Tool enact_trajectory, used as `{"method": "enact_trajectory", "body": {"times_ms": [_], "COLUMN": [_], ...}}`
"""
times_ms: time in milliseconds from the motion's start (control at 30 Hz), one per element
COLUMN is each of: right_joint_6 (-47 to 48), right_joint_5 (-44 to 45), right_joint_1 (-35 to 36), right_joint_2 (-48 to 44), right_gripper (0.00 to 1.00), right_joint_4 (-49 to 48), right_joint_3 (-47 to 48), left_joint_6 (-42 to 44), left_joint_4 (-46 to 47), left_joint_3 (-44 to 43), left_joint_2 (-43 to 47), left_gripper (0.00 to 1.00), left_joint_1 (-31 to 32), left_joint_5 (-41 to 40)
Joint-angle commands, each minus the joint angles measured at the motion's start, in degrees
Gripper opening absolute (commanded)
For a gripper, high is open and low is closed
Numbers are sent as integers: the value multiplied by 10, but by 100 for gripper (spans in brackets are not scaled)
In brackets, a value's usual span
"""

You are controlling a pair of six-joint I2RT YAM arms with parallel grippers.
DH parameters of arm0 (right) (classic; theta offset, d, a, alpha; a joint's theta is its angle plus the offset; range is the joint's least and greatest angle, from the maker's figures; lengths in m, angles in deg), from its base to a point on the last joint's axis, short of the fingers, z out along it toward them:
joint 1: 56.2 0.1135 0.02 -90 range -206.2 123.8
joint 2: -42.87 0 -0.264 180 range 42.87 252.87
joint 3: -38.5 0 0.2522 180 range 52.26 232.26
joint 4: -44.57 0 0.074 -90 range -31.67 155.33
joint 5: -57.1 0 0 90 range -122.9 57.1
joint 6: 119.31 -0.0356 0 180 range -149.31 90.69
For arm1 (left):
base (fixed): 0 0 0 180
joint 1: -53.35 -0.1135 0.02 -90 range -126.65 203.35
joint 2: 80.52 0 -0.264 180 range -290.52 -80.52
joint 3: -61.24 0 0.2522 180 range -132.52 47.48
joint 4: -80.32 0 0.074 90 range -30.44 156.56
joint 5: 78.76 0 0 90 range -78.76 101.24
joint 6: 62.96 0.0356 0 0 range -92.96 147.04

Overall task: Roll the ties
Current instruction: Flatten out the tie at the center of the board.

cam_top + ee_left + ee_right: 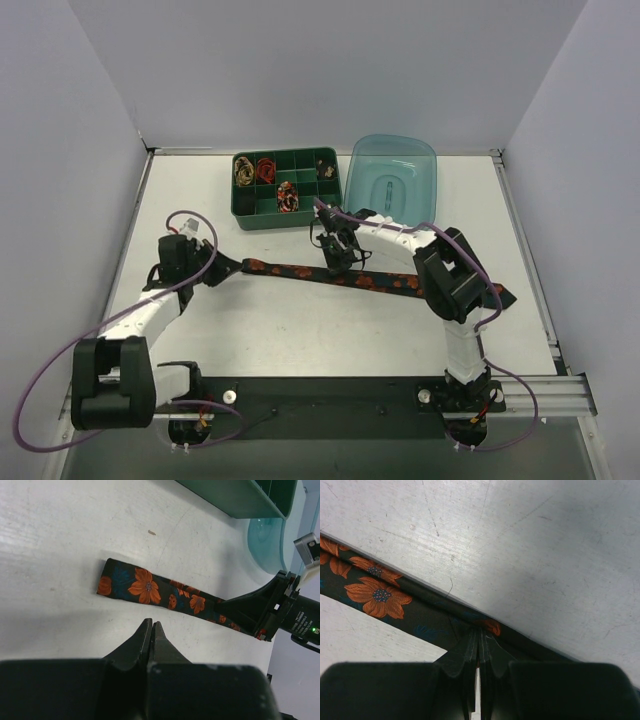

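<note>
A long black tie [295,270] with orange flowers is laid flat across the white desk [300,330], on the near side of the green tray [300,162] and roughly parallel to its front wall. The tie's narrow end is found below the tray's left corner, while the rest runs off past the tray's right side and is partly hidden under the right arm. The left pincer [151,628] is seen with its tips pressed together and nothing between them; it is held just short of the tie's narrow end, apart from the cloth. The right pincer [479,639] is set just in front of the tray's right corner, its tips clamped together on the tie, where the cloth is drawn into small creases (one orange petal shows right at the tips). Inside the tray, four small coils are kept in separate compartments: a gold-black coil [243,169] in the back left corner, a red coil [266,168] beside it, a dark coil at the back right, and an orange-blotched coil [288,196] in the row in front. A clear teal bin stands on the desk touching the tray's right side.
</note>
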Motion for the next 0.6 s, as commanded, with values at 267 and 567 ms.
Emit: {"method": "enact_trajectory", "body": {"times_ms": [267,567], "right_joint_6": [21,37], "right_joint_5": [26,25], "right_joint_1": [8,9], "right_joint_2": [26,25], "right_gripper": [0,0], "right_joint_4": [64,75], "right_joint_3": [-30,-21], "left_joint_6": [-12,-14], "left_joint_4": [157,139], "left_joint_3": [-52,-82], "left_joint_2": [-156,-254], "left_gripper": [0,0], "left_joint_1": [60,69], "left_joint_5": [-29,-86]}}
